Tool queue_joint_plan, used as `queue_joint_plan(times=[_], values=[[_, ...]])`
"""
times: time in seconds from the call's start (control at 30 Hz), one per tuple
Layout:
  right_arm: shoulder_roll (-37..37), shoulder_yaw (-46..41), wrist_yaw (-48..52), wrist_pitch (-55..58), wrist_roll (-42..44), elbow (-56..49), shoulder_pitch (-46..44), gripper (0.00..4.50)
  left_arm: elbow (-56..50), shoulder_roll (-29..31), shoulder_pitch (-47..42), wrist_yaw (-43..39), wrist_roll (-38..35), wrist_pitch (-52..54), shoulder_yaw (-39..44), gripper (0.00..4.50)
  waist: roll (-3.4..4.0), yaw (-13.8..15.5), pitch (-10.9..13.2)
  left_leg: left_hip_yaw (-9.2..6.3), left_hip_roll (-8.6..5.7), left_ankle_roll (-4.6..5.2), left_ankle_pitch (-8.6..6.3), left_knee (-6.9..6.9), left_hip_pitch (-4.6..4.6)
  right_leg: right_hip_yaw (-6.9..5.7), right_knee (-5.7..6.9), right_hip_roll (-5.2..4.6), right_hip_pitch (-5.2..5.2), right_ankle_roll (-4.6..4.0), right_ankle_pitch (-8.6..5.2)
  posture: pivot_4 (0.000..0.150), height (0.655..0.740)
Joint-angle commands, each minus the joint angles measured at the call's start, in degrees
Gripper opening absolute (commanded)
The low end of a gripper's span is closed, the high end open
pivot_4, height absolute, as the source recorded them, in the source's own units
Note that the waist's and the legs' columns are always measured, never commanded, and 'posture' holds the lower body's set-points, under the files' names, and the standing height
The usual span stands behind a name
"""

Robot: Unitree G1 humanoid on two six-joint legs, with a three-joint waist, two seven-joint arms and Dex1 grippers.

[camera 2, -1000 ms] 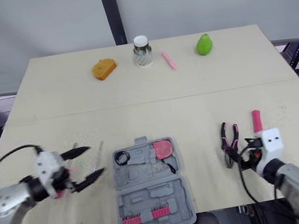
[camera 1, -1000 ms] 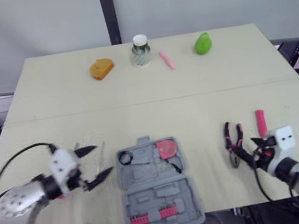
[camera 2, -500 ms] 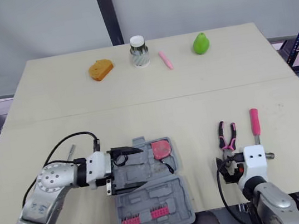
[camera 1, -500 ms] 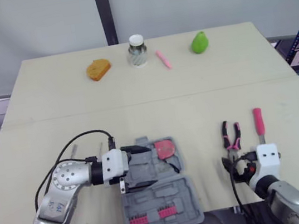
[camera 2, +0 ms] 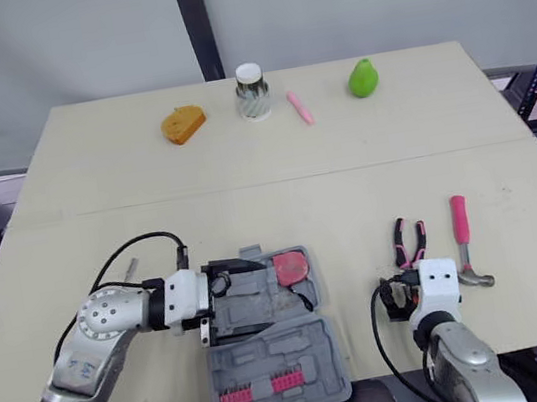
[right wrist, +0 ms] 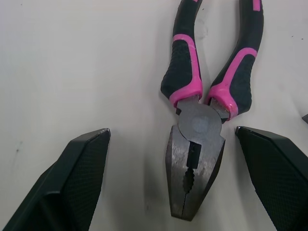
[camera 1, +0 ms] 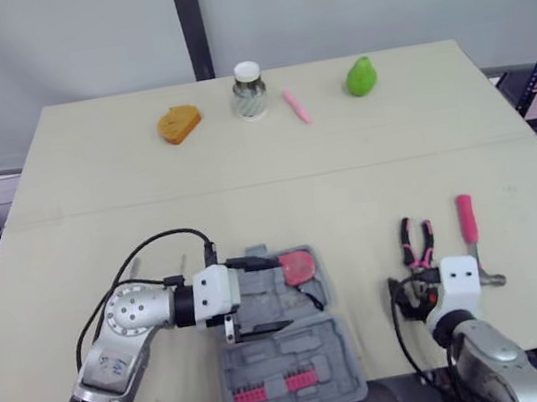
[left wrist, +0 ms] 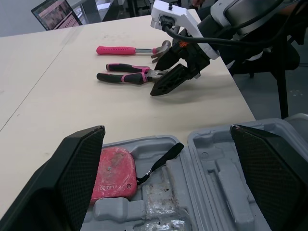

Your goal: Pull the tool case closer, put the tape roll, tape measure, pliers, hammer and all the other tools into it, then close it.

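Near the front edge of the table [camera 1: 278, 199] the grey case [camera 1: 287, 360] lies open, its two halves flat, a row of pink bits [camera 1: 273, 389] in the near half. Over the far half hangs the left gripper [camera 1: 274, 293], fingers spread wide and holding nothing; one finger reaches along the case's far rim, the other along the hinge line, so the far half's pockets lie between them. Just past the fingertips, in the far right pocket, sits the red tape measure [camera 1: 298, 265], its black strap [left wrist: 161, 162] trailing across the tray. A black ring, seemingly the tape roll [camera 2: 221, 283], sits in the far left pocket, partly hidden by the gripper. Well to the right of the case, the pliers [camera 1: 417, 242] lie flat on the table with their nose toward the front edge and their pink-and-black handles pointing away. The right gripper [right wrist: 173, 129] is low over that nose, also wide open and empty: the steel head lies between its two fingers with bare table on either side, touching neither. Beside the pliers, farther right, the hammer [camera 1: 468, 222] lies with its pink handle pointing away and its head close by the gripper's white housing. Along the far edge stand an orange piece [camera 1: 179, 124], a jar [camera 1: 249, 90], a pink stick [camera 1: 295, 107] and a green pear [camera 1: 361, 76].
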Motion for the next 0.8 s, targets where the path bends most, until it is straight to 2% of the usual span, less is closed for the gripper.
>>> queue_joint_plan(times=[0.03,0.13,0.23,0.4,0.43,0.6,0.8], values=[[0.79,-0.47,-1.26,-1.06,-0.82,0.85,0.06,4.42,-1.89,-0.18,0.32,0.6,-0.07,-0.17,0.09,4.5,0.0,-0.02,0.0,0.0,0.0,0.0,0.0,0.0,0.0,0.0,0.0,0.0,0.0,0.0,0.0,0.15,0.74],[1.83,-0.68,-2.06,-1.05,-1.13,1.25,-0.01,4.42,-2.08,-0.43,0.22,1.04,-0.05,0.01,0.1,4.5,0.0,-0.01,0.0,0.0,0.0,0.0,0.0,0.0,0.0,0.0,0.01,0.0,-0.01,0.0,0.0,0.15,0.74],[1.92,-0.79,-2.22,-1.07,-1.59,1.61,0.24,3.63,-2.36,-0.68,0.14,1.38,-0.05,0.3,-0.14,4.5,0.0,-0.01,0.0,0.0,0.0,0.0,0.0,0.01,0.0,0.01,0.03,0.0,-0.01,0.0,0.0,0.15,0.74],[1.77,-1.83,-2.34,-0.69,-1.82,1.63,0.81,1.21,-2.54,-1.1,0.15,1.58,-0.16,0.71,-0.34,4.5,0.0,-0.04,0.0,0.0,0.01,0.0,0.0,0.01,0.0,0.0,0.05,0.0,-0.02,-0.01,0.0,0.15,0.74],[1.72,-2.0,-2.18,-0.71,-1.68,1.55,0.94,0.95,-2.58,-1.18,0.18,1.69,-0.2,0.84,-0.27,4.5,0.0,-0.05,0.0,0.0,0.01,0.0,0.0,0.01,0.0,0.0,0.04,0.0,-0.02,-0.01,0.0,0.15,0.74],[-3.55,-0.99,3.27,-1.76,-1.28,-0.78,1.35,0.95,-3.44,-1.28,1.58,4.05,-0.66,2.34,1.82,4.5,-0.01,0.02,0.0,0.0,-0.01,0.0,0.0,0.02,0.0,0.02,0.05,-0.01,-0.01,-0.01,0.0,0.15,0.74],[-25.46,0.86,25.22,-1.73,4.33,-6.82,-3.24,0.95,-7.08,1.5,12.19,7.39,-0.92,2.32,9.31,4.5,0.11,-0.99,0.09,0.12,0.01,0.04,-0.01,-0.02,-0.02,0.07,-0.02,-0.01,-0.07,-0.01,0.0,0.15,0.74]])
